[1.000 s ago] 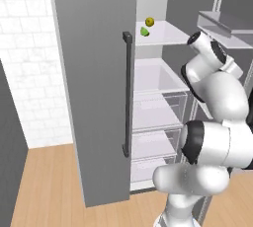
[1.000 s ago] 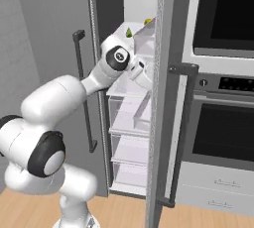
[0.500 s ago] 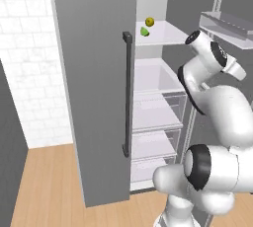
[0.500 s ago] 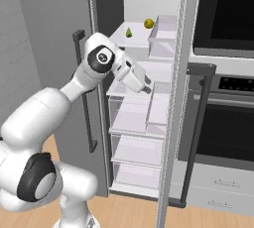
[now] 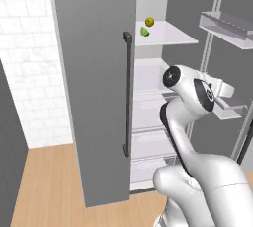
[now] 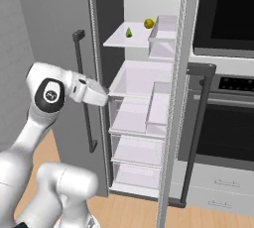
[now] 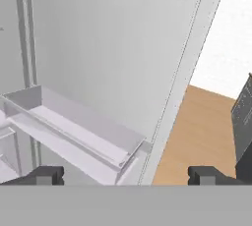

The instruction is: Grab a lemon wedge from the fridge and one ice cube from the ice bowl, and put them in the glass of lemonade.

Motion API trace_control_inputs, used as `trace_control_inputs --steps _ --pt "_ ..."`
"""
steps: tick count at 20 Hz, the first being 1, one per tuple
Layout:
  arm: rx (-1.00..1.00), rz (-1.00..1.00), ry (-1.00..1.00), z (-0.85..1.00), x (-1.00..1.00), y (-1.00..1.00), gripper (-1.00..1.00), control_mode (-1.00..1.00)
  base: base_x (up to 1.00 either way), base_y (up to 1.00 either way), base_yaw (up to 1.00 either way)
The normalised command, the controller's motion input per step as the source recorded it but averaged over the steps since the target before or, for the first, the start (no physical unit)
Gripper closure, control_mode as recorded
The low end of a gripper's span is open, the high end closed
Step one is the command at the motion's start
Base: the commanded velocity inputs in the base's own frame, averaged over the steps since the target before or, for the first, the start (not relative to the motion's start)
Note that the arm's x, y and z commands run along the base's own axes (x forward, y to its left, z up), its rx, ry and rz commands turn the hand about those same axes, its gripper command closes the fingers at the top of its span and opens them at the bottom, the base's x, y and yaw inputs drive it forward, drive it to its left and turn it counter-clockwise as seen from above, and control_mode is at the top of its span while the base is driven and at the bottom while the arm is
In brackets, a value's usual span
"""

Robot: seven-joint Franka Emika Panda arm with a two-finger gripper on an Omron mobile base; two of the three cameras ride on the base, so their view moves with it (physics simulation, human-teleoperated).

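The lemon wedge [image 5: 145, 31], small and green, lies on the upper white shelf [image 6: 124, 40] of the open fridge [image 5: 94, 88], just beside a round yellow fruit [image 5: 149, 21]. It sits higher than the gripper [image 7: 125, 173] and deeper inside. The gripper is near the middle shelves, at the fridge opening. Its jaws stand fully apart and hold nothing. In the hand view it looks at a door bin [image 7: 74, 131], which seems empty, so I judge the hand must rise and turn toward the wedge. The shelves and lower drawers [image 6: 136, 160] carry nothing else.
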Motion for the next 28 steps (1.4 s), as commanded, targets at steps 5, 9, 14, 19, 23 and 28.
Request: trace_control_inputs --steps 5,9,14,19,23,28 --pt "0.03 0.48 0.15 0.11 -0.37 0.96 -1.0 -1.0 0.0 0.0 0.0" --pt "0.27 0.48 0.45 0.03 -0.03 0.48 -1.0 -1.0 0.0 0.0 0.0" --pt "0.32 0.37 0.56 0.04 0.04 0.28 -1.0 -1.0 0.0 0.0 0.0" --pt "0.06 0.07 0.32 0.1 0.0 0.1 -1.0 -1.0 0.0 0.0 0.0" --pt "0.0 0.0 0.0 0.0 0.0 0.0 -1.0 -1.0 0.0 0.0 0.0" --pt "0.0 0.0 0.0 0.0 0.0 0.0 -1.0 -1.0 0.0 0.0 0.0"
